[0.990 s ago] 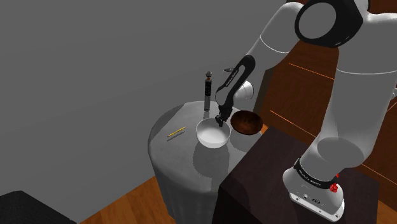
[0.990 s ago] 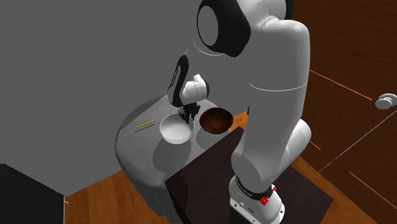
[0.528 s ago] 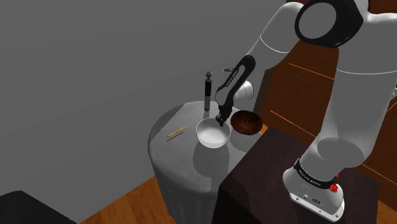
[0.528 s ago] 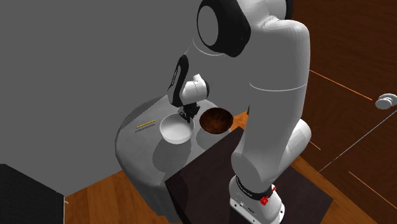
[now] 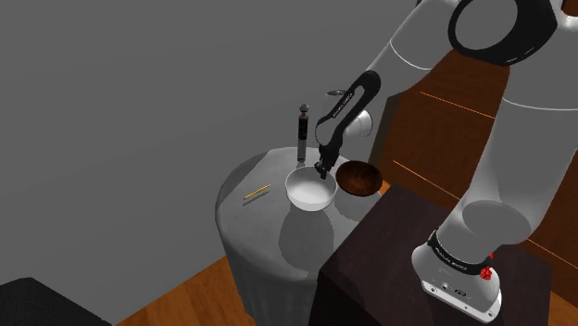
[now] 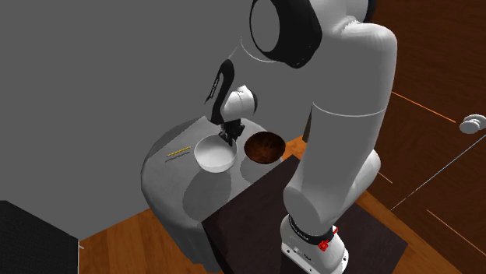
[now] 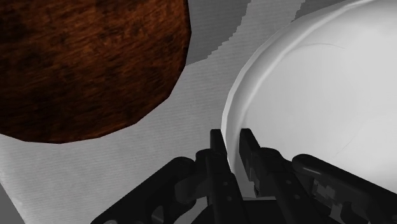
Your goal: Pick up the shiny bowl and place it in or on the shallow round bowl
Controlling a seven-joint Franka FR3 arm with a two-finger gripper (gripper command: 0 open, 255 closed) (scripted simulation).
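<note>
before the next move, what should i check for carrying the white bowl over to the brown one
1. Hand shut on the white bowl at its rim, a finger either side: ok.
2. White bowl lifted off the table: ok.
3. Brown bowl upright and empty: ok.
4. Gap between the two bowls free of clutter: ok.
5. Yellow stick lies apart from the white bowl: ok.

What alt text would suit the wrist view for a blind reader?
The black gripper clasps the rim of a white bowl. A brown bowl sits beside it on the pale table.
</note>
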